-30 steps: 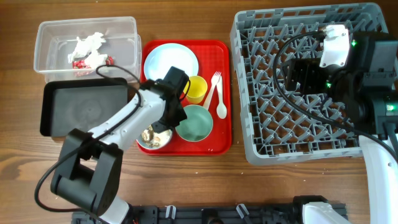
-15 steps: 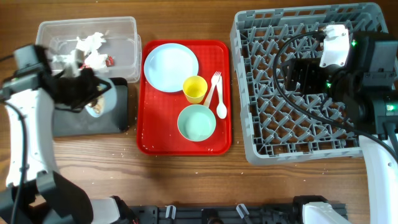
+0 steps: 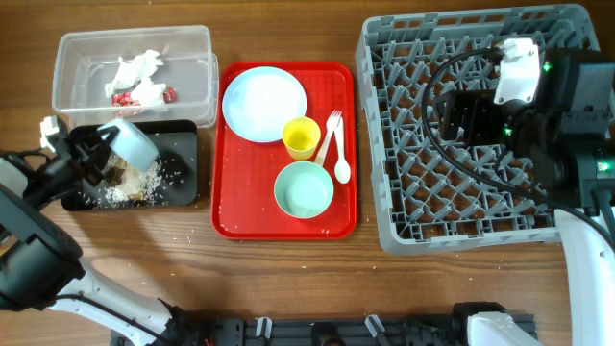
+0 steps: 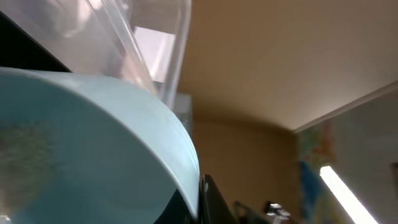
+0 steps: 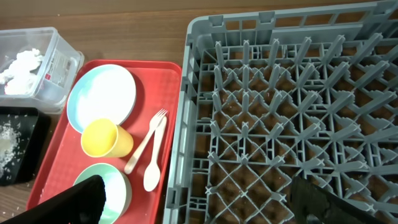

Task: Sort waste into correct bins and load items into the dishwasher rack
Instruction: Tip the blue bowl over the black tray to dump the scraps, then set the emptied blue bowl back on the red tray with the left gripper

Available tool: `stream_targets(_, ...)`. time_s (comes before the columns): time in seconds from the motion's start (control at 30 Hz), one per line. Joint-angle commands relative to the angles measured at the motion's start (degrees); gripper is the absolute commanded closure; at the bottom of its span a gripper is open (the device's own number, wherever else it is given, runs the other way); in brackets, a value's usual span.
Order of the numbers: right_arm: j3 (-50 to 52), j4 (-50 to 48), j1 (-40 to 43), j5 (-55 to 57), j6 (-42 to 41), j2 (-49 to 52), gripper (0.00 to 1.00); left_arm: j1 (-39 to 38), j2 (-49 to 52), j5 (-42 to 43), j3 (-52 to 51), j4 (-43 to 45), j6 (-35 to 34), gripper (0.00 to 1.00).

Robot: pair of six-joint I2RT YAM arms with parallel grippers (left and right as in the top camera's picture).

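Wooden tabletop (image 3: 288,279) carries the black tray (image 3: 183,139), above which the left fingers (image 4: 211,208) clamp a tipped teal bowl (image 3: 135,142), evidently so its rice scraps (image 3: 130,190) fall in, while the right fingers (image 5: 68,202) hang apart and empty over the rack (image 5: 280,112).

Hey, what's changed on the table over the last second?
The left fingers carried the scrap-filled bowl from the red tray leftward to the black tray and tipped it; rice now lies there. The plate, yellow cup, other bowl, fork, spoon and the right arm over the rack stayed put.
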State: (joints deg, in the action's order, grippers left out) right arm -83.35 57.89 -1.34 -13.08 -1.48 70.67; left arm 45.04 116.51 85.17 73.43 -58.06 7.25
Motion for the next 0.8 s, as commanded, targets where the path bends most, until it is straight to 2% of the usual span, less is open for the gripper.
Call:
stream_targets(0.0,-0.3,0.0,-0.2,-0.9,-0.2,0.3,0.04,0.2,0.1,5.2,-0.2,-1.4,-6.7,0.96)
stream_targets(0.1,-0.3,0.0,-0.2,-1.4,-0.2,0.3,0.04,0.2,0.1,5.2,-0.2,-7.3,-6.7,0.96)
stream_targets(0.17,-0.3,0.0,-0.2,-2.0,-0.2,0.3,0.04,0.3,0.1,5.2,-0.2,-5.6,-6.7,0.96)
stream_targets(0.33,-0.3,0.0,-0.2,-2.0,-0.2,0.3,0.04,0.2,-0.3,5.2,-0.2,-9.3,-6.0,0.96)
stream_targets(0.4,-0.3,0.0,-0.2,-2.0,-0.2,0.3,0.04,-1.4,-4.9,4.2,-0.2,-13.2,2.3,0.96)
stream_targets(0.43,-0.3,0.0,-0.2,-2.0,-0.2,0.3,0.04,-2.3,-7.3,2.1,-0.1,-13.7,3.8,0.96)
stream_targets(0.57,-0.3,-0.1,-0.2,-1.9,-0.2,0.3,0.04,-10.4,-19.8,-18.0,0.9,-10.5,3.6,0.96)
stream_targets(0.6,-0.3,-0.4,-0.2,-2.0,-0.2,0.3,0.04,-13.5,-21.9,-22.7,0.9,-8.7,1.3,0.96)
stream_targets(0.67,-0.3,-1.0,-0.2,-2.0,-0.2,0.3,0.04,-23.3,-25.3,-33.2,0.9,-4.2,-5.9,0.96)
stream_targets(0.77,-0.3,-0.7,-0.2,-2.0,-0.2,0.3,0.04,-39.7,-25.0,-51.3,0.8,-0.6,-13.1,0.96)
